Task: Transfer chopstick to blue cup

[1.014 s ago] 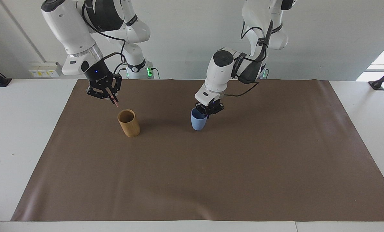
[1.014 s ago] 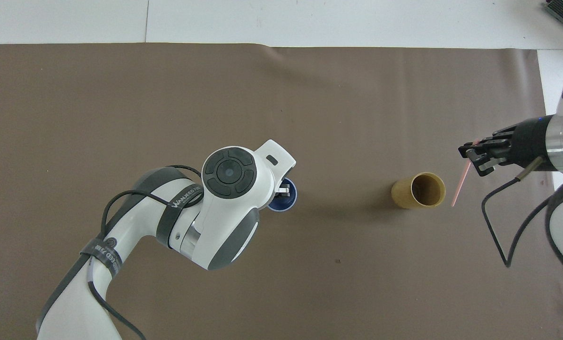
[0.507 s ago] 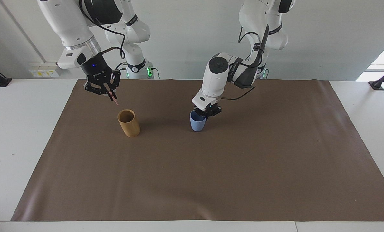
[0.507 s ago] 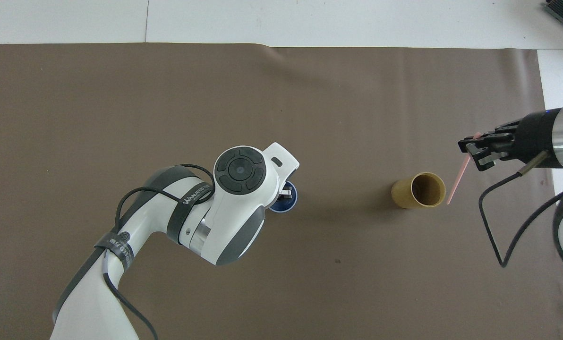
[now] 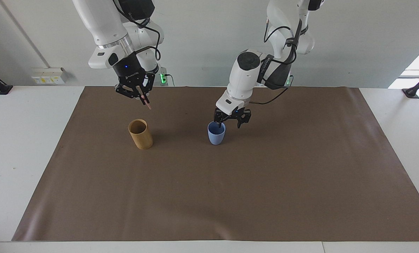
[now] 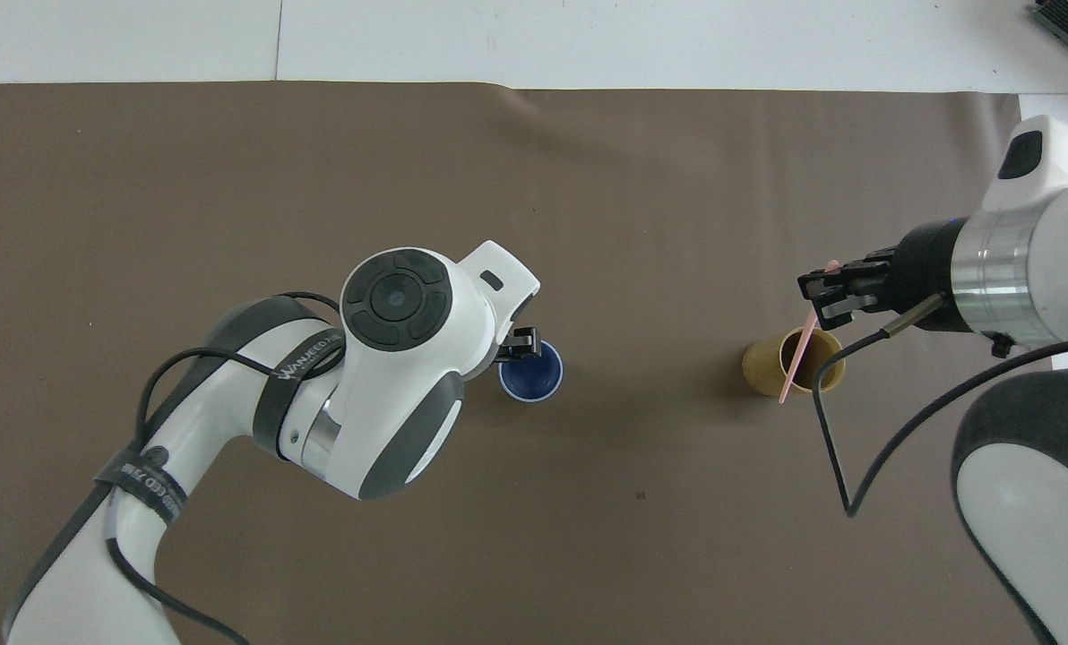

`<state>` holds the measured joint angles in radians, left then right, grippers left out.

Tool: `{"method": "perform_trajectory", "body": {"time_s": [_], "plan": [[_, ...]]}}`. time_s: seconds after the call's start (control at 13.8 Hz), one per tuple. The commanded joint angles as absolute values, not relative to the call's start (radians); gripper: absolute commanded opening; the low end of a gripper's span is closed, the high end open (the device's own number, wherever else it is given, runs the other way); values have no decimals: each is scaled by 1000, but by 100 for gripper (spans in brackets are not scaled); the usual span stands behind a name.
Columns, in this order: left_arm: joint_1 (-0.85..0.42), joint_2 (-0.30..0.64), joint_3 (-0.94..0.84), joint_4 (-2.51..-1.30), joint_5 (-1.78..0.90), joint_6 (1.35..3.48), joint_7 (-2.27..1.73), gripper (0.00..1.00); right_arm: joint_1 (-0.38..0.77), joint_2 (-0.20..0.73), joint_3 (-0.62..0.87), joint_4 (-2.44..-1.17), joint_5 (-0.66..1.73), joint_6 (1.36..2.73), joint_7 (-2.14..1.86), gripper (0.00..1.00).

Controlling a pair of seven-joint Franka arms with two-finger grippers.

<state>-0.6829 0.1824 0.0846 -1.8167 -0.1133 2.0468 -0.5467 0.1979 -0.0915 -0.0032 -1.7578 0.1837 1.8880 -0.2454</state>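
Observation:
The blue cup (image 5: 216,133) stands upright on the brown mat; it also shows in the overhead view (image 6: 531,378). My left gripper (image 5: 230,123) is open just above its rim, one finger over the mouth and the other beside the cup. In the overhead view the left gripper (image 6: 518,345) is mostly hidden by the arm. My right gripper (image 5: 139,94) is shut on a pink chopstick (image 5: 146,102), held tilted in the air above the tan cup (image 5: 140,134). In the overhead view the chopstick (image 6: 797,360) hangs from the right gripper (image 6: 822,296) across the tan cup's mouth (image 6: 794,363).
The brown mat (image 5: 230,196) covers most of the white table (image 5: 19,140). The tan cup stands beside the blue cup, toward the right arm's end. A cable (image 6: 834,448) loops down from the right wrist.
My right gripper has risen and carried the chopstick toward the table's middle, over the tan cup. My left gripper has opened, let go of the blue cup's rim and lifted a little.

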Motion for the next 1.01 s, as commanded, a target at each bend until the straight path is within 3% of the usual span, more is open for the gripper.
{"method": "perform_trajectory", "body": {"time_s": [0.0, 0.22, 0.51, 0.94], "plan": [[-588, 59, 81, -1868, -100, 1961, -433, 100, 242, -75, -2, -1761, 202, 1940, -158, 0], [-517, 6, 84, -1893, -92, 1953, -332, 100, 328, -43, -2, -1761, 192, 2026, -37, 0], [-462, -9, 86, -1841, 11, 1924, -298, 100, 409, 11, -2, -1752, 189, 2169, 96, 0], [-275, -8, 87, -1628, 17, 1700, -37, 100, 546, 167, -2, -1671, 76, 2312, 300, 0]]}}
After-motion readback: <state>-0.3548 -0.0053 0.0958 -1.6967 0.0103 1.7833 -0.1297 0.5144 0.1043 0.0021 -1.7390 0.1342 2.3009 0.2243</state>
